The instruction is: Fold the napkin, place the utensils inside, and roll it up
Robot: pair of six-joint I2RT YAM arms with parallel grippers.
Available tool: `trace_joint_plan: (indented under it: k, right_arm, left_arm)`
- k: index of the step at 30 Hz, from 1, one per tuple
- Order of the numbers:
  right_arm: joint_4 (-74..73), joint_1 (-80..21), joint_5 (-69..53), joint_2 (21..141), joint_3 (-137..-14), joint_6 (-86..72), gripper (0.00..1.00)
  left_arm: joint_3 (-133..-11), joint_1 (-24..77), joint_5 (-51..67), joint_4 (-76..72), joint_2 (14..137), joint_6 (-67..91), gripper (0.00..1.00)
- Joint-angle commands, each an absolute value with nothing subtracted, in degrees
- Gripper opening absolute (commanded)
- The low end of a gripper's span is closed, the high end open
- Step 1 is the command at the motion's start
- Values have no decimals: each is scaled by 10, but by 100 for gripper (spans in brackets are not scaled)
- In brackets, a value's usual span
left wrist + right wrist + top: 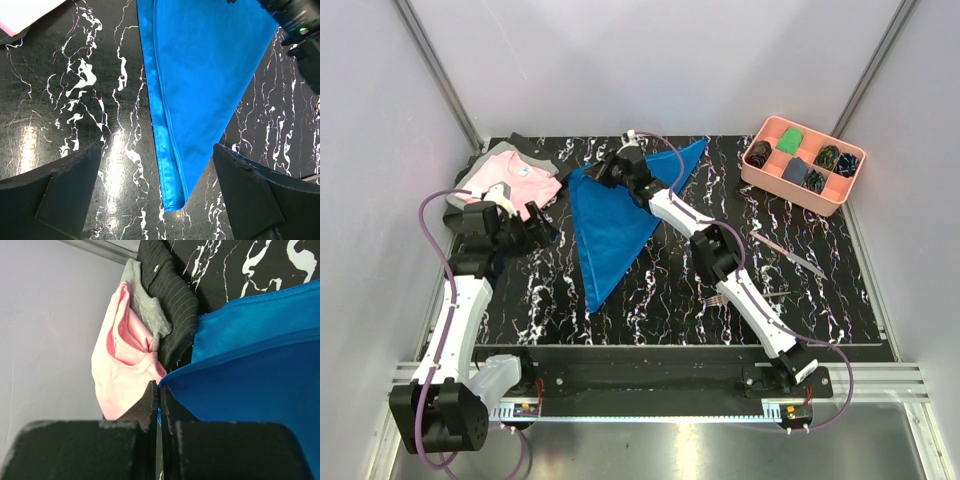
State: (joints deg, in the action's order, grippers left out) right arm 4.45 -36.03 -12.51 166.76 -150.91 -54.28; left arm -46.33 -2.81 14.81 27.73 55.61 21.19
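The blue satin napkin (610,225) lies folded into a long triangle on the black marble table, its narrow tip toward the near edge. My right gripper (605,172) is shut on the napkin's far-left corner (260,385), with blue cloth pinched between the fingertips (159,390). My left gripper (542,228) hovers just left of the napkin, open and holding nothing. In the left wrist view the napkin's tip (200,75) lies between the spread fingers (157,190). A silver fork (750,296) lies by the right arm, partly hidden. A slender silver piece (788,255) lies further right.
A pink folded shirt (515,180) lies on a grey garment and dark striped cloth (170,295) at the far left, close to the held corner. A pink compartment tray (840,195) of small cloth bundles stands at the far right. Grey walls enclose the table.
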Motion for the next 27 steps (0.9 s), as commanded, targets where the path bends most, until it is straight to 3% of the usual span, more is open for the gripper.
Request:
trace_joint_plan:
  k: [1,27]
  right_arm:
    - [106,-366,-88,1678,-1547,-557,0]
    - [156,-374,-62,1726,-1590,-548,0]
  left_arm:
    - [-463,-33,160,258,556,210,96]
    - [-462,-38,173,256,570,213,96]
